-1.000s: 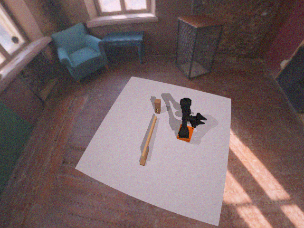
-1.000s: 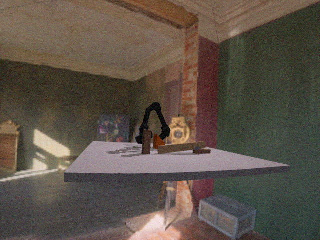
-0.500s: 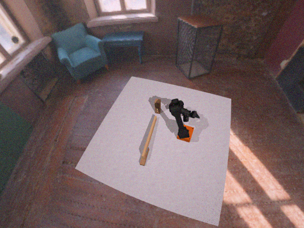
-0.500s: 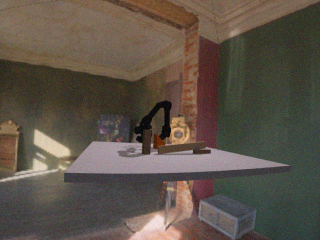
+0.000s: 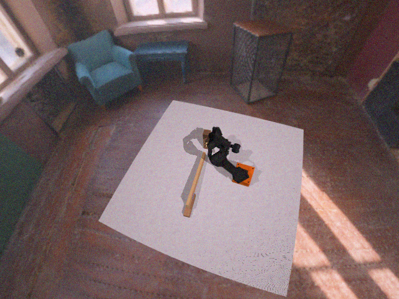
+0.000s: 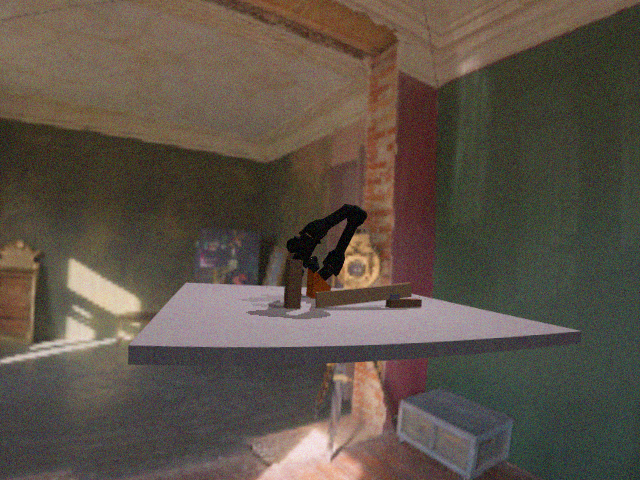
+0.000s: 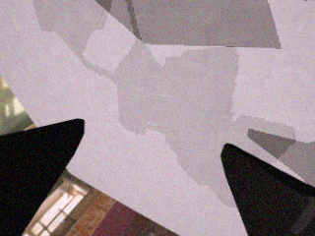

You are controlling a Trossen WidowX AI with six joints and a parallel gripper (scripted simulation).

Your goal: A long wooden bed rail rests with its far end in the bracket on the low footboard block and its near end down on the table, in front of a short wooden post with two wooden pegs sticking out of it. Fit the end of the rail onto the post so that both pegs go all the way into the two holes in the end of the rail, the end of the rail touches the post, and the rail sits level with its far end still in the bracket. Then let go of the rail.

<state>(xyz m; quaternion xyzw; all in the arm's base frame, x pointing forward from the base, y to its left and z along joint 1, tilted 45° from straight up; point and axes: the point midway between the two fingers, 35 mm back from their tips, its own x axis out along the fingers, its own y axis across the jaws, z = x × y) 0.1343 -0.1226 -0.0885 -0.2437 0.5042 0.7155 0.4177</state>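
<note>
The wooden rail slopes from its raised far end, at the low footboard block, down to the table at its near end. A gap separates that near end from the upright post. The pegs are tiny in the top view, on the post's face toward the rail. My gripper is open and empty, its two black fingers apart in the wrist view. It is raised beside the upper part of the post; its fingertips are hard to make out in the top and exterior views. The rail's holes cannot be seen.
The arm stands on an orange base, to the right of the rail in the top view. The arm's upper part is close beside the post there. The white table top carries shadows around the post; its edge shows in the wrist view.
</note>
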